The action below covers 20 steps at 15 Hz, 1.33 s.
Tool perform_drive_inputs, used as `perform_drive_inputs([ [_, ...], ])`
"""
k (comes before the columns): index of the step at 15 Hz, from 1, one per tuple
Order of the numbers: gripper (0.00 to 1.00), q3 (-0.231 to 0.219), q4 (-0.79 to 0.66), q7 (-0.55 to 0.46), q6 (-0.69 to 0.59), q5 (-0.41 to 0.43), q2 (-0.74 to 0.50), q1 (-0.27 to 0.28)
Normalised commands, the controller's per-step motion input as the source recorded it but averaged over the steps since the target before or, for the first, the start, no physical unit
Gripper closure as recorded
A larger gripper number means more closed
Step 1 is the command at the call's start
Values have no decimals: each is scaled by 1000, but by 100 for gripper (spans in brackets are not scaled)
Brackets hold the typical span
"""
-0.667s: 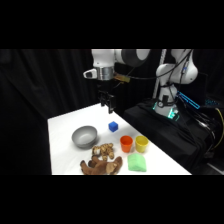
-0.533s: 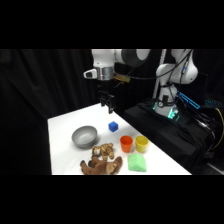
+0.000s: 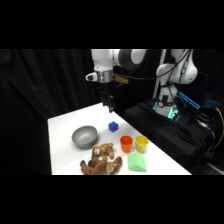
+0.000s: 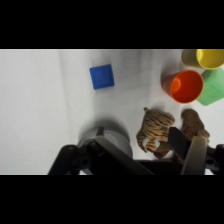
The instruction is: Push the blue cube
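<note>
Black curtains close in behind a white table [image 3: 62, 127], over whose far part the gripper [image 3: 108, 104] hangs from the white arm [image 3: 122, 60], well above the surface and holding nothing; its fingers stand wide apart, as the wrist view shows. Below it and a little toward the camera sits the blue cube [image 3: 113, 126], flat on the table, apart from everything else; in the wrist view the blue cube [image 4: 101, 77] lies on bare white surface ahead of the black linkage. Left of the cube in the side view stands a grey bowl [image 3: 84, 136], seen in the wrist view as the grey bowl [image 4: 111, 138] just above the linkage. Nearer the camera stand an orange cup [image 3: 126, 143] and a yellow cup [image 3: 141, 143], side by side, with a light-green block [image 3: 136, 163] just in front of them. Beside the block lie a tiger toy [image 4: 154, 131] and a brown plush toy [image 3: 102, 165], close together.
</note>
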Motion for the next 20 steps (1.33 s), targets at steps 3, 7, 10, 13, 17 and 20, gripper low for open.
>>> perform_drive_inputs([
  [3,28,-92,-244,-142,225,30,-165,-109],
  [7,60,-76,-250,-186,273,88,-146,-88],
  [10,86,-49,-250,-194,340,145,-101,-60],
  [13,99,-14,-239,-138,433,130,2,-28],
  [17,96,7,-144,-144,409,149,160,-16],
  [20,96,42,-69,-165,349,170,217,-23],
])
